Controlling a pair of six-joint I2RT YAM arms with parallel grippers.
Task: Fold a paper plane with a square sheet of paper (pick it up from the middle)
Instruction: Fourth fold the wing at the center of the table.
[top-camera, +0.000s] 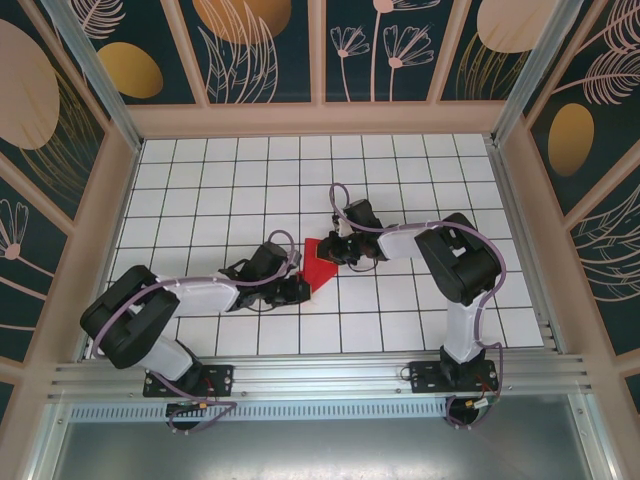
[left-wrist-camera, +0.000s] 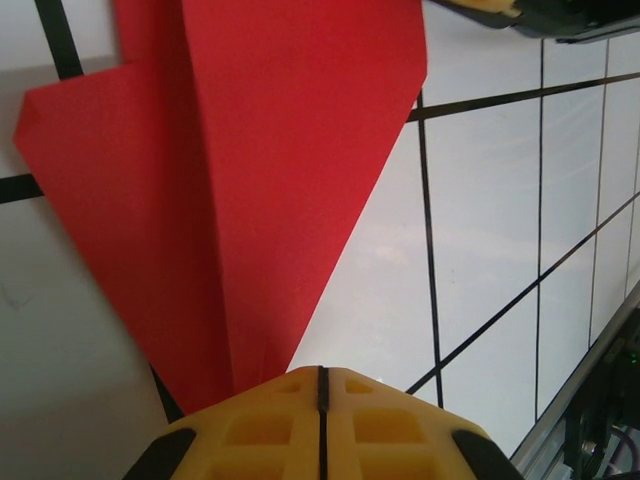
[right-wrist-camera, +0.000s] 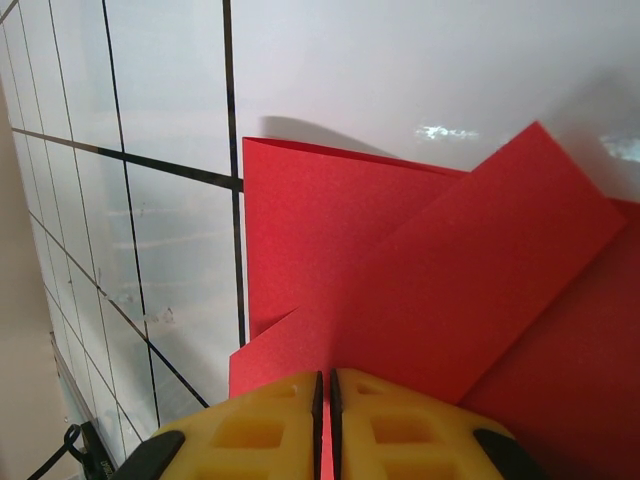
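Paper: the red sheet of paper (top-camera: 320, 262) lies part-folded on the white gridded surface (top-camera: 200, 180), between the two pincers. From the top camera it reads as a wedge, broad at its far side and narrowing toward its near side.

Left pincer (top-camera: 305, 287): at the near, narrow end of the sheet. In the left wrist view its yellow fingers (left-wrist-camera: 260, 425) are pressed together with only a thin seam between them. The pointed tip of the sheet (left-wrist-camera: 270, 180) runs beneath the left-hand finger, not into that seam. Two layers are visible here: an upper flap with a straight folded edge, and a lower layer sticking out past it on one side.

Right pincer (top-camera: 337, 246): at the far, broad end of the sheet. In the right wrist view its fingers (right-wrist-camera: 250, 430) are closed to a narrow slit, and the sheet (right-wrist-camera: 420, 280) lies beneath them, so it is not clamped on the paper. A diagonal flap overlaps the flat layer beneath it.

Surface beside the sheet: white tiles with dark grid lines.
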